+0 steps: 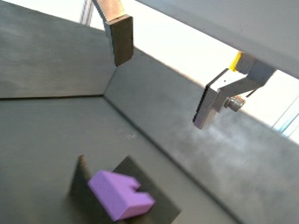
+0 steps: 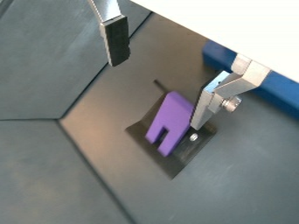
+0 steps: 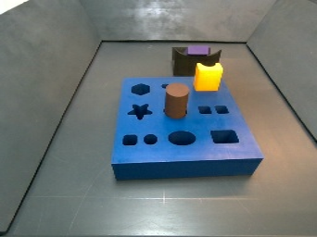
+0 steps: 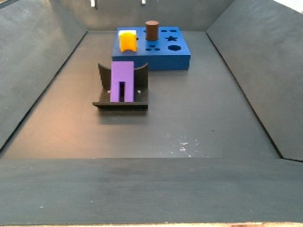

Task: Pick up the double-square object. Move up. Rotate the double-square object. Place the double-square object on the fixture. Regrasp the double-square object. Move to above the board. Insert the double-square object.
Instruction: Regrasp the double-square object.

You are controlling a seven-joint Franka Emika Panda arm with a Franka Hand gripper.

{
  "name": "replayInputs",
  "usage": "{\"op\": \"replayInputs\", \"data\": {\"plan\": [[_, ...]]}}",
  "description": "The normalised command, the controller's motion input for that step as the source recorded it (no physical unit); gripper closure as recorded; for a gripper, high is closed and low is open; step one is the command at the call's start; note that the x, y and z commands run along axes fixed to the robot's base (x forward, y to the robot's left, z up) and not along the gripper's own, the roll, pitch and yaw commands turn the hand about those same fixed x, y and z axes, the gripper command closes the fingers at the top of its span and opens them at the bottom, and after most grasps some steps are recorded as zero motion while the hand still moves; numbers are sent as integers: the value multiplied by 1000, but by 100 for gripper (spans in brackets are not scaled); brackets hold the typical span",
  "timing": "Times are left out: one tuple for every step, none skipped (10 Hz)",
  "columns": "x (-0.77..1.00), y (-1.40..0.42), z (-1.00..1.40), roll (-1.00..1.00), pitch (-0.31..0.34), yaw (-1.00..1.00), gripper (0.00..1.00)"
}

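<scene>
Double-square object (image 4: 122, 79), a small purple block with a slot cut in one end, rests propped on the fixture (image 4: 120, 105), the dark bracket standing on the grey floor just beside the board (image 4: 167, 50). In a side view the purple piece (image 3: 196, 52) shows only as a sliver above the fixture (image 3: 188, 63), behind a yellow block (image 3: 209, 76) and a brown cylinder (image 3: 176, 102) that stand upright in the blue board (image 3: 186, 139). The hand (image 2: 162, 71) hangs above the block with its silver fingers (image 2: 208, 103) spread wide and nothing between them; both wrist views show the block (image 2: 170, 122) lying free beneath, apart from either pad. From the other wrist camera the purple piece (image 1: 121, 194) sits on the fixture (image 1: 87, 187) well below the hand (image 1: 163, 80), though how high it hovers is hard to judge.
</scene>
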Motion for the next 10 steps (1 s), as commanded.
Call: {"op": "replayInputs", "data": {"plan": [[76,-36,-10,1000,67,55,0],[82,-38,-11,1000,86,64,0],[100,-43,-19,901,129,92,0],[102,-43,-21,776,134,100,0],[102,-47,-20,526,132,124,0],[100,-34,-14,309,116,144,0],[89,-29,-8,224,94,157,0],[36,75,-1000,126,70,118,0],[36,73,-1000,105,40,123,0],[48,69,-1000,96,3,126,0]]}}
